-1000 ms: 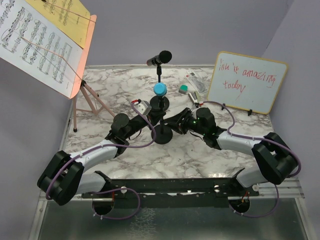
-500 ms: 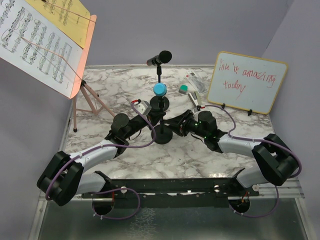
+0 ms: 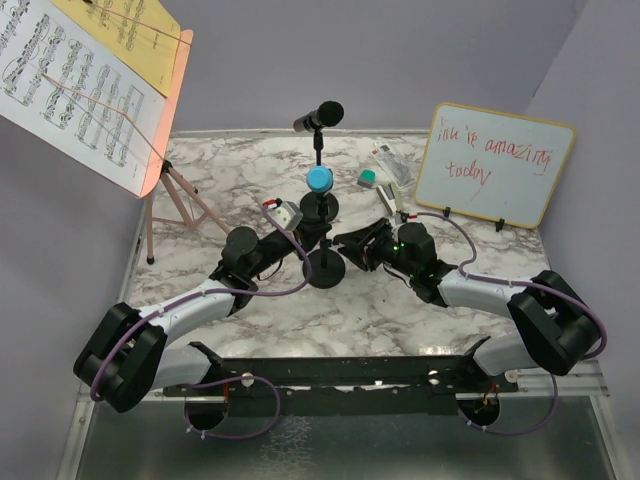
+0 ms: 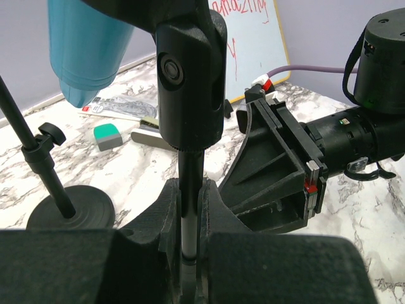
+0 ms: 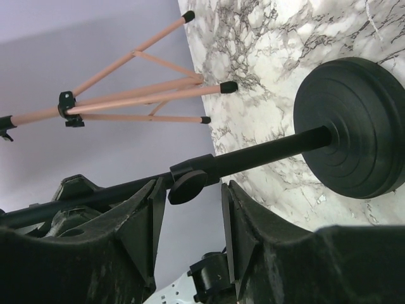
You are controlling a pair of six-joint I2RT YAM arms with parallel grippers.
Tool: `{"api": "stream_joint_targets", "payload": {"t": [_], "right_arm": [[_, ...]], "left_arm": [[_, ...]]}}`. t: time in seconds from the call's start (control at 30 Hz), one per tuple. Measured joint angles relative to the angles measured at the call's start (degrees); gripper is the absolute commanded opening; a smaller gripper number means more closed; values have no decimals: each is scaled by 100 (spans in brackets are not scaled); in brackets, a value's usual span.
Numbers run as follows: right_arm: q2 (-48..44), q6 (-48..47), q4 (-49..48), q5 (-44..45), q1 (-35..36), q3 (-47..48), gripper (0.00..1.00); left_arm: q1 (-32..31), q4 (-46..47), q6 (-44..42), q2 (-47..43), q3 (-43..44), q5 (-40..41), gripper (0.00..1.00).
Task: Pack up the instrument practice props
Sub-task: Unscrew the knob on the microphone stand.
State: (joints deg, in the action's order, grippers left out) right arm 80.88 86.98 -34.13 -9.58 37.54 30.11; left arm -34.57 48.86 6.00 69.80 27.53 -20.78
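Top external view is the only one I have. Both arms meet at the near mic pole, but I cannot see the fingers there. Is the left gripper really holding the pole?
Observer: Yes. The left wrist view shows the left gripper shut on the near mic pole, just under the black mic holder.
Operator: And the right gripper, does it hold the pole too?
Observer: No. In the right wrist view the right gripper is open: its fingers stand apart, with a gap on each side of the pole's knob, and they grip nothing.
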Motion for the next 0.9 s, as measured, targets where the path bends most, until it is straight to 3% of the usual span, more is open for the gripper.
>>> {"api": "stream_joint_targets", "payload": {"t": [0.37, 0.53, 0.73, 0.9], "right_arm": [[243, 28, -216, -153, -2, 76, 36], [306, 46, -269, -232, -17, 116, 26], [369, -37, -345, -374, -61, 133, 2], [560, -575, -601, -629, -127, 223, 0]], "left_arm": [[0, 0, 0, 0, 0, 0, 0], [0, -2, 0, 0, 0, 0, 0], [9, -11, 13, -4, 0, 4, 0], [44, -13, 15, -4, 0, 35, 0]]}}
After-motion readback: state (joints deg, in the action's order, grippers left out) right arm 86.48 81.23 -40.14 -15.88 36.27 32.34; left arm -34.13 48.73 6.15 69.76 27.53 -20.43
